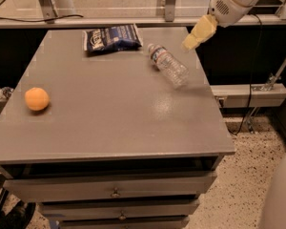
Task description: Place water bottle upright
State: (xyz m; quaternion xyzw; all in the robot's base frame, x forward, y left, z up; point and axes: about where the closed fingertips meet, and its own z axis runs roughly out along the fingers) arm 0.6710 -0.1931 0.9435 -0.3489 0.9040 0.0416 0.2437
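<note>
Clear ribbed water bottle [168, 66] lies on its side, upper right of centre on the tabletop [109, 123], cap toward the snack bag [112, 37]. Gripper [193, 39] hovers just right of it, whether spread or closed I cannot tell. Best grasp is probably across mid-body, then tilt the cap upward.

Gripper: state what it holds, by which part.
Nothing. The gripper hovers over the table's far right corner, apart from the water bottle lying on its side.

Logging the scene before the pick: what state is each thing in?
Bottle, capped, lying on its side.
Bag, lying flat.
Orange, whole, at rest.
Drawers, shut.
Tool, raised to the right of the bottle's cap, holding nothing.
</note>
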